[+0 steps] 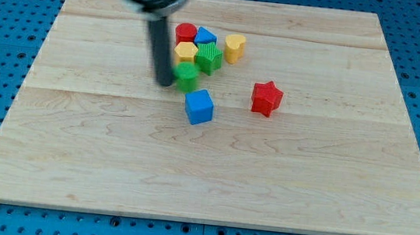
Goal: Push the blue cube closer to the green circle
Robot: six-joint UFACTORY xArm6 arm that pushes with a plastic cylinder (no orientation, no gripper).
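The blue cube (pixel 199 106) sits near the middle of the wooden board (pixel 212 172). The green circle (pixel 188 76) lies just above and to the left of it, a small gap between them. My tip (pixel 165 82) rests on the board right beside the green circle's left edge, up and to the left of the blue cube. The rod rises from there toward the view's top.
A cluster sits above the green circle: a yellow block (pixel 185 51), a green star-like block (pixel 209 57), a red block (pixel 185 31), a blue block (pixel 206 36) and a yellow block (pixel 234 48). A red star (pixel 266 98) lies to the right of the blue cube.
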